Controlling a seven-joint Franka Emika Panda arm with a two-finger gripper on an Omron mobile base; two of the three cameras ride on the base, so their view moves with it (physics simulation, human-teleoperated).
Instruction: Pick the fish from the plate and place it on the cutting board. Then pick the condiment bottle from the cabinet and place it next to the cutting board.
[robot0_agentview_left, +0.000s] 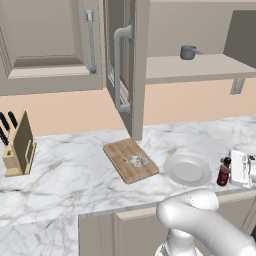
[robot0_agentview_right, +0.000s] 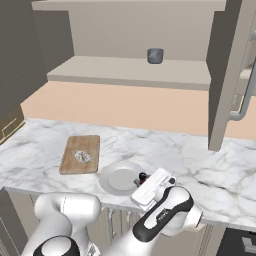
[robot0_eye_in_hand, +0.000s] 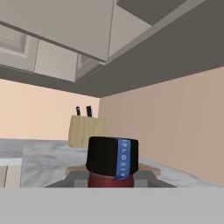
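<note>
The fish (robot0_agentview_left: 136, 160) lies on the cutting board (robot0_agentview_left: 131, 160), which sits on the marble surface (robot0_agentview_left: 65, 165) just left of the plate (robot0_agentview_left: 187, 170). Right of the plate, at the front edge of the surface, the condiment bottle (robot0_agentview_left: 224, 171) stands upright, its black cap up, with the claw (robot0_agentview_left: 231, 170) pressed in against it from the right. From the hand's own camera the dark fingertips (robot0_eye_in_hand: 146, 178) sit close on either side of the bottle's red neck just under the cap, so the claw looks closed around it, though I cannot tell whether the bottle's base is touching the surface. Above, the cabinet (robot0_agentview_left: 124, 70) door stands open, and a small grey pot (robot0_agentview_left: 188, 52) rests on its shelf. A knife block (robot0_agentview_left: 19, 147) with black handles stands far off to the left on the surface.
</note>
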